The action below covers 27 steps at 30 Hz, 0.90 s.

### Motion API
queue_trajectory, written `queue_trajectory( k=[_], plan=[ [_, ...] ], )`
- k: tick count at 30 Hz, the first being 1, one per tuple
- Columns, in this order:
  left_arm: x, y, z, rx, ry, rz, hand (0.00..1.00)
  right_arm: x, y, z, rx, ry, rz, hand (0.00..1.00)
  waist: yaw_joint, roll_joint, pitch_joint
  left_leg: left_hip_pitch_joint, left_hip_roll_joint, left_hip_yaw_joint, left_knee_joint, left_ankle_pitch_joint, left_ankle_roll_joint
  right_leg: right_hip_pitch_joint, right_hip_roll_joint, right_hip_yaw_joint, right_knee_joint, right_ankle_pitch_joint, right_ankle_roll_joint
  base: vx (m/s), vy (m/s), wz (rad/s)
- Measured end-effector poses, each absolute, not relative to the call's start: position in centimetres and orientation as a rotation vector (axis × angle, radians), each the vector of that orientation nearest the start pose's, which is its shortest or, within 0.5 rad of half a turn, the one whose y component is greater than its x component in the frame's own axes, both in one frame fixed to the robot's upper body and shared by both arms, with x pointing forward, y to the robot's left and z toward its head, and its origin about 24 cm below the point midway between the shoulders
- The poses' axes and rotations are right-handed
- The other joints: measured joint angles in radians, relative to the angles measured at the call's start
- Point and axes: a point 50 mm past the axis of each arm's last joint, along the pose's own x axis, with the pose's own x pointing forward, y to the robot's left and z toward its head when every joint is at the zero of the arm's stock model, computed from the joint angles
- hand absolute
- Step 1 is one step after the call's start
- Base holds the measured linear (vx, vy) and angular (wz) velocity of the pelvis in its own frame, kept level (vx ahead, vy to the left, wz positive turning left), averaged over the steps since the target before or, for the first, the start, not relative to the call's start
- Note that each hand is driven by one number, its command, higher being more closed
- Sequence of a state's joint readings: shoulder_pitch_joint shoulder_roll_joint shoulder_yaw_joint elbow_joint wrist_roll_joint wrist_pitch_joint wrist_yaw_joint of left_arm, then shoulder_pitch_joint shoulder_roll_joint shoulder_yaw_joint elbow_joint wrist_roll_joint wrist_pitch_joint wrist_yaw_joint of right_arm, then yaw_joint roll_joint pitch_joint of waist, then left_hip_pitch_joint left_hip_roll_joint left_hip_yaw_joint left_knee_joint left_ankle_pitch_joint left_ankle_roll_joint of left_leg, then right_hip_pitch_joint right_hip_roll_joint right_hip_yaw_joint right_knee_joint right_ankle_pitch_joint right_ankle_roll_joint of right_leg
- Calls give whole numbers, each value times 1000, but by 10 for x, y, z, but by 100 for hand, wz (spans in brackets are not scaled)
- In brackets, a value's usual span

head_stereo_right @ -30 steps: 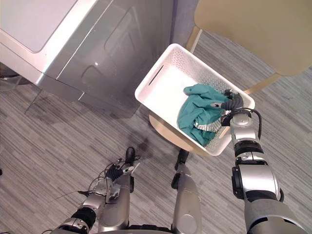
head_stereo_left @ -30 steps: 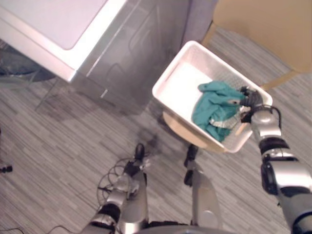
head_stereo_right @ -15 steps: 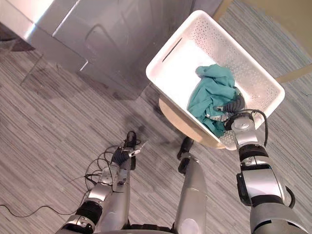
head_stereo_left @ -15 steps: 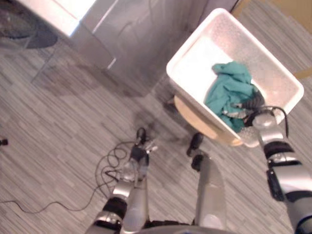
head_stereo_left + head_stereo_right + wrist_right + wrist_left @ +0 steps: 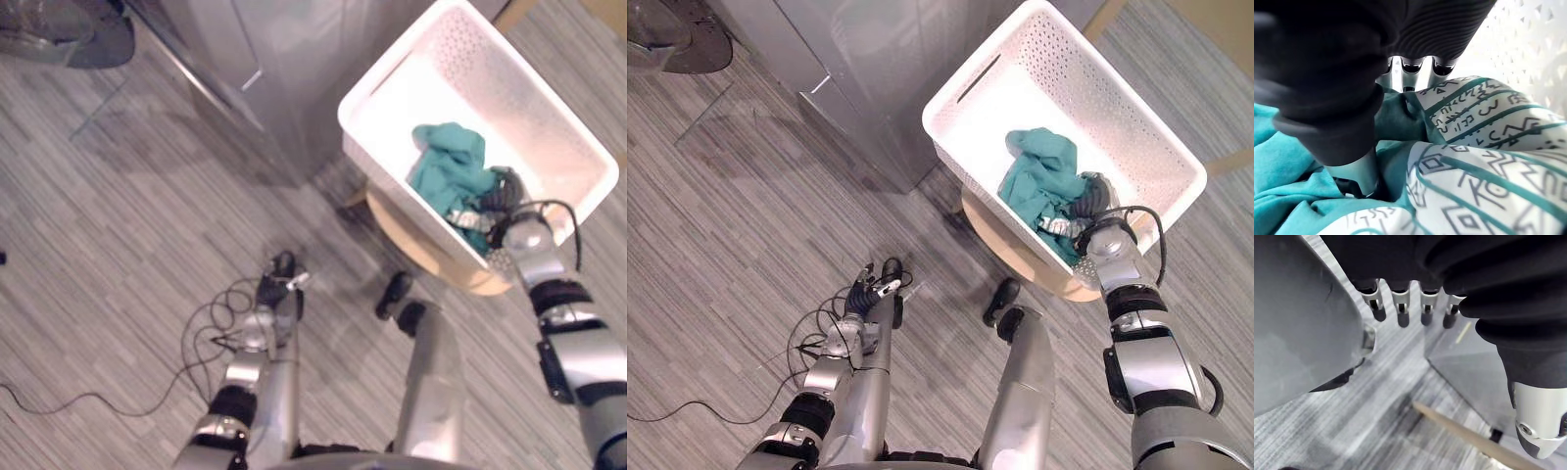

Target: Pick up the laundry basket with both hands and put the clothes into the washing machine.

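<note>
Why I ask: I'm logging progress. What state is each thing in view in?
laundry basket: upright on the stool, not yet lifted.
clothes: bunched inside the basket.
stool: standing, bearing the basket.
washing machine: lid state cannot be told.
right hand: in the basket, on the clothes.
left hand: low by the floor, fingers relaxed, holding nothing.

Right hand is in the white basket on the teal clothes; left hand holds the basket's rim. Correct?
No. The left hand holds nothing: it hangs open above the floor, apart from the basket, as the right eye view shows. The right hand is in the basket on the teal clothes.
</note>
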<state>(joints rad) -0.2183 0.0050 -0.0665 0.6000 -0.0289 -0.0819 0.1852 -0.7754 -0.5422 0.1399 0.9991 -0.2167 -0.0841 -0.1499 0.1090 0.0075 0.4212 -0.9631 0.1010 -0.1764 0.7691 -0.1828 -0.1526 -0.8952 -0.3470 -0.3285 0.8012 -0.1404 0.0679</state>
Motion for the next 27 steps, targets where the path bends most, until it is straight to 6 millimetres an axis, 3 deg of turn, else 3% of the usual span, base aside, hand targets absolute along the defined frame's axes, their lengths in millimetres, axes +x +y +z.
queue_trajectory(
  k=[2,7,11,15,17,18,21,24,27],
  plan=[
    [272,132,-36,44,328,83,0,368,-273,92,-774,147,-225,100,16,-2,-16,8,1,0,-6,1,-1,7,1,-1,-1,0,0,10,-13,3],
    [260,144,-53,42,405,130,0,360,-250,56,-733,251,-140,100,16,-3,-17,120,9,8,-98,23,-7,119,15,-20,-88,14,-8,30,-9,6],
    [245,151,-68,111,471,128,0,343,-253,28,-421,344,-223,100,13,-5,-17,247,28,47,-197,50,3,248,36,-31,-206,55,8,81,-7,-2],
    [235,152,-78,145,516,115,0,346,-265,55,-140,204,-336,100,10,-10,-17,374,57,103,-283,67,10,371,74,-21,-343,116,12,126,23,-28],
    [230,153,-82,166,541,105,0,350,-265,76,-29,105,-351,100,0,-16,-20,449,58,124,-338,79,14,436,84,-21,-397,133,19,121,5,-13],
    [225,151,-86,182,554,85,0,352,-265,96,34,10,-363,100,-4,-25,-26,513,58,147,-392,95,12,484,91,-17,-438,145,23,124,-8,-10],
    [210,156,-97,202,608,67,0,350,-268,129,97,-172,-389,100,-15,-51,-89,608,57,171,-495,121,8,550,106,-10,-516,159,30,191,-15,-14],
    [193,159,-109,244,671,44,0,348,-275,136,129,-219,-442,100,-20,-78,-170,691,56,178,-571,174,2,627,135,1,-609,185,34,196,-8,-18],
    [182,160,-113,250,693,37,0,350,-276,145,127,-243,-443,100,-42,-79,-226,752,56,179,-617,176,3,700,150,-1,-691,209,39,170,-3,-9]
  ],
)
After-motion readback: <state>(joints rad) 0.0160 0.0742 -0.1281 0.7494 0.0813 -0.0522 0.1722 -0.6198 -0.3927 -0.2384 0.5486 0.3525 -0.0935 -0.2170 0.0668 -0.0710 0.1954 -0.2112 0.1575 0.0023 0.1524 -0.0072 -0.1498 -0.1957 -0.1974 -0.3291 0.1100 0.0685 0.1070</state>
